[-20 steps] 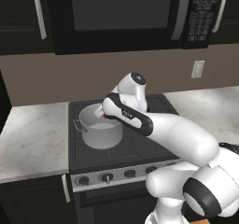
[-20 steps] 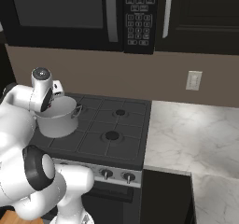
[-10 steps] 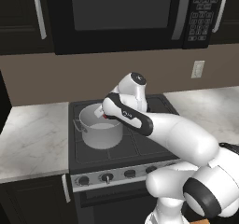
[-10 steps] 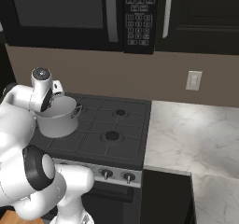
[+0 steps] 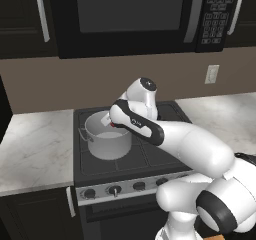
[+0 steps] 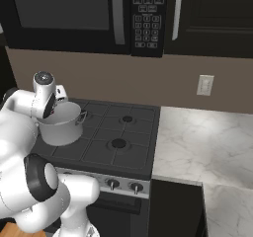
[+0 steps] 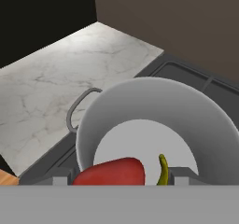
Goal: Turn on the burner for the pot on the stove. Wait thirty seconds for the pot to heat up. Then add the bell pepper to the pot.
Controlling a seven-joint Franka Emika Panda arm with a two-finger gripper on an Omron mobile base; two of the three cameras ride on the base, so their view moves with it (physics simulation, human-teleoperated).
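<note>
The silver-grey pot [image 5: 107, 145] [image 6: 61, 129] stands on the front left burner of the black stove [image 5: 161, 157] [image 6: 118, 143]. My gripper [image 5: 112, 122] [image 6: 58, 96] [image 7: 119, 178] hangs just above the pot's rim, over its right side in the left base view. In the hand view the red bell pepper [image 7: 112, 171], with its green stem, sits between my finger pads, and the jaws are shut on it. A sliver of the pepper [image 5: 115, 125] shows red under the hand. Below it the pot [image 7: 205, 125] is open, with a bare pale floor.
A row of knobs [image 5: 115, 189] [image 6: 112, 183] runs along the stove's silver front strip. Marble counter lies to the left [image 5: 30, 144] [image 7: 60, 73] and to the right [image 6: 197, 147] of the stove. A black microwave [image 5: 130, 14] hangs above.
</note>
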